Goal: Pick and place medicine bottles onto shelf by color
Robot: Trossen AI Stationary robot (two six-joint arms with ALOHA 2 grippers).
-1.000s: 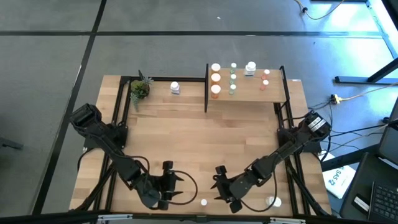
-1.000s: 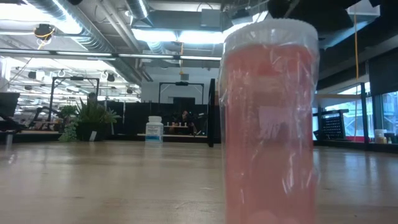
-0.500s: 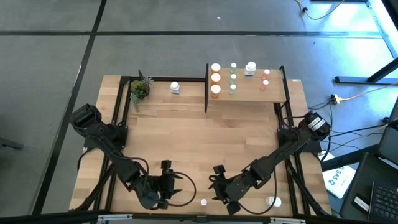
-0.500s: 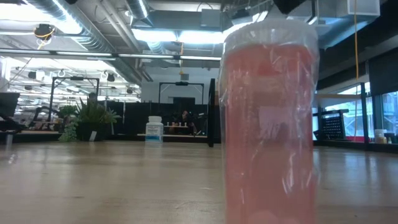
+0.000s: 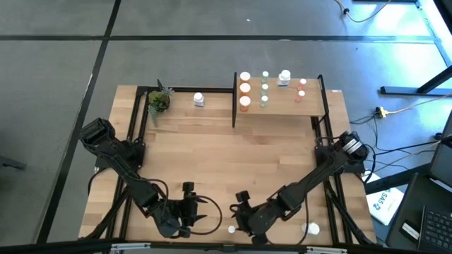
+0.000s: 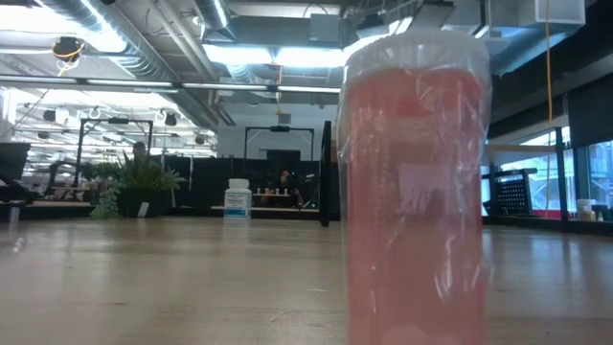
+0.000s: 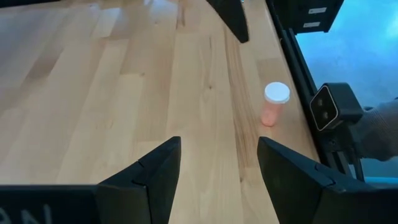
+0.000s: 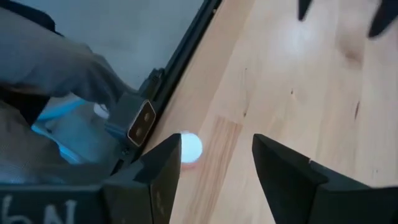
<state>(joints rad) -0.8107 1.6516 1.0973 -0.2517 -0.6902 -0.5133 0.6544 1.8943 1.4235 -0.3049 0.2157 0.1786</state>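
Observation:
A pinkish-red medicine bottle with a white cap stands upright at the table's near edge. It fills the low view and shows in both wrist views. My left gripper hovers open to its left, my right gripper open just beyond it; neither touches it. Another bottle stands near right. A white one stands far back. The shelf at the far right carries orange, green, white and pinkish bottles.
A small potted plant stands at the far left corner. A black frame rail edges the shelf. A small camera box sits on the near edge beside the pinkish-red bottle. Bare wood lies between the grippers and the shelf.
My right gripper has risen and drifted toward the table's left, staying open above the near edge. The pinkish-red bottle has not moved. My left gripper has kept its place.

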